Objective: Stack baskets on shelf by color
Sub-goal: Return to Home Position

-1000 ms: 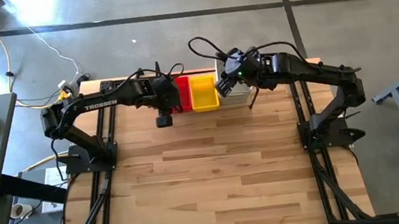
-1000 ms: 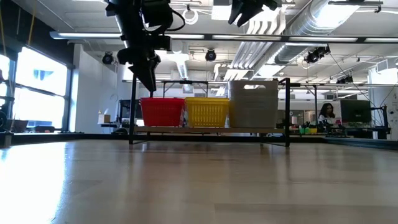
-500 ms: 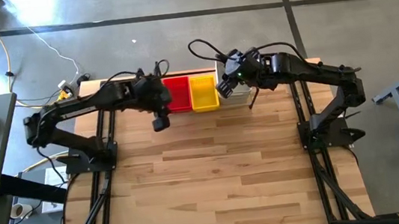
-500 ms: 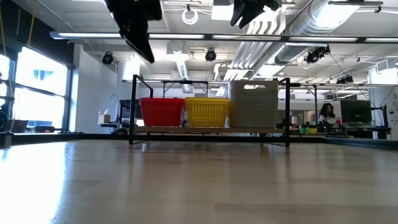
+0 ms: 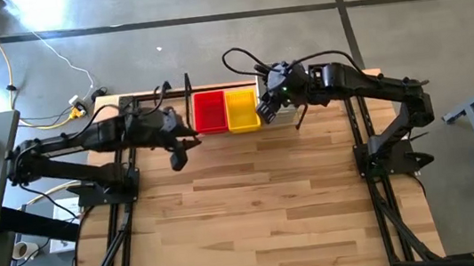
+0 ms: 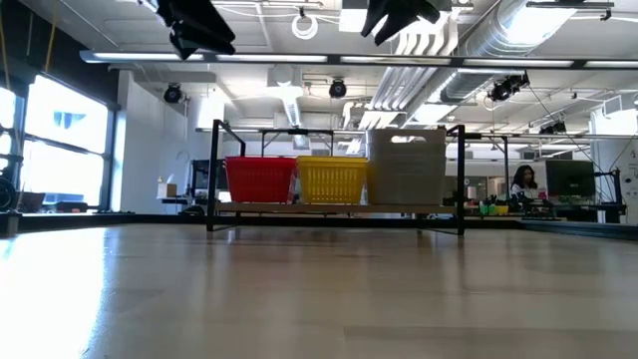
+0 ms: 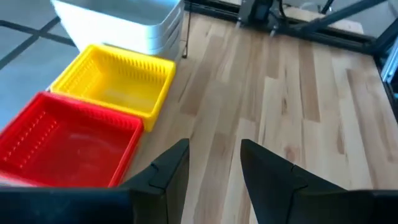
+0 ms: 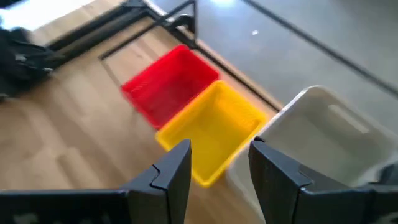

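Three basket stacks sit side by side on the black wire shelf (image 6: pixel 339 210) at the table's far edge: red (image 5: pixel 209 112), yellow (image 5: pixel 242 110) and the taller grey-white stack (image 6: pixel 407 166). My left gripper (image 5: pixel 177 158) hangs open above the bare table, left of and nearer than the red stack; its wrist view shows the red stack (image 7: pixel 68 140), the yellow stack (image 7: pixel 115 81) and open fingers (image 7: pixel 214 168). My right gripper (image 5: pixel 267 110) hovers open high over the seam between the yellow and grey-white stacks (image 8: pixel 323 134). In the high view it covers most of the grey-white stack.
The wooden table top (image 5: pixel 263 202) lies bare between the shelf and the near edge. Black arm frames stand along the table's left side (image 5: pixel 115 201) and right side (image 5: pixel 384 170). The shelf's upright end loops (image 6: pixel 215 170) rise at both ends of the row.
My left gripper has drawn back from over the red stack toward the table's left and a little toward the near edge, rising to the top of the low view. The red stack now shows whole from above. My right gripper has stayed almost still.
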`<move>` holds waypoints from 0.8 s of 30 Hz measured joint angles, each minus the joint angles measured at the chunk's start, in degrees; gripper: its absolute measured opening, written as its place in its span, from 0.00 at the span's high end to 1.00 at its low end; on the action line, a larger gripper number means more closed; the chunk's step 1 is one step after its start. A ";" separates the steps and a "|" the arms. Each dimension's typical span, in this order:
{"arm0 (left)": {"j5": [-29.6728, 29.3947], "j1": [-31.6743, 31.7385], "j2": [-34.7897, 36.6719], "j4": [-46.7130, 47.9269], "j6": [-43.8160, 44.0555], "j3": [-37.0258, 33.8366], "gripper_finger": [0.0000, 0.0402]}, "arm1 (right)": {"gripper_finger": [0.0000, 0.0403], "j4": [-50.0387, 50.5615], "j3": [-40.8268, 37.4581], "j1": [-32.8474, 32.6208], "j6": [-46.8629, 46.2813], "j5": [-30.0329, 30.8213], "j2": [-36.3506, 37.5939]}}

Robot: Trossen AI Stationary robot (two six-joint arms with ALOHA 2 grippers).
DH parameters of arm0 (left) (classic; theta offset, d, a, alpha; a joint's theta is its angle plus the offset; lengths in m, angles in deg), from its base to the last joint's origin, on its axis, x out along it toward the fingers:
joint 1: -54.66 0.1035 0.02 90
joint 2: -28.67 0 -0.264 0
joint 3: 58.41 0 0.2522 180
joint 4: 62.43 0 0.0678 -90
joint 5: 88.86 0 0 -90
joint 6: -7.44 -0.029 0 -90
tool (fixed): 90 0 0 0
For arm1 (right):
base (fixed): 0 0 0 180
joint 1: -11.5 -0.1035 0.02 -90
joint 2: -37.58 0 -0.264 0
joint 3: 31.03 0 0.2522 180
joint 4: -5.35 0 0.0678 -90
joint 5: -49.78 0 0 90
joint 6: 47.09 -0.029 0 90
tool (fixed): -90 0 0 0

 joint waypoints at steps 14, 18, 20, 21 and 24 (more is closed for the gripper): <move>-0.77 -6.19 20.61 -17.53 8.05 -22.66 0.67 | 0.64 -5.91 0.00 -1.77 -0.90 -1.91 0.00; -0.90 -7.93 26.43 -21.54 9.98 -28.19 0.67 | 0.64 -8.22 0.00 -1.75 -6.08 -2.94 0.00; -1.18 -8.59 29.44 -22.95 10.29 -30.75 0.67 | 0.64 -8.99 0.00 -1.77 -8.13 -4.87 0.00; -1.19 -8.86 30.94 -23.47 10.33 -31.94 0.67 | 0.64 -9.29 0.00 -1.77 -9.18 -5.91 0.00; -1.18 -9.59 35.55 -23.75 11.31 -35.00 0.67 | 0.64 -9.86 0.00 -2.15 -10.72 -8.32 0.00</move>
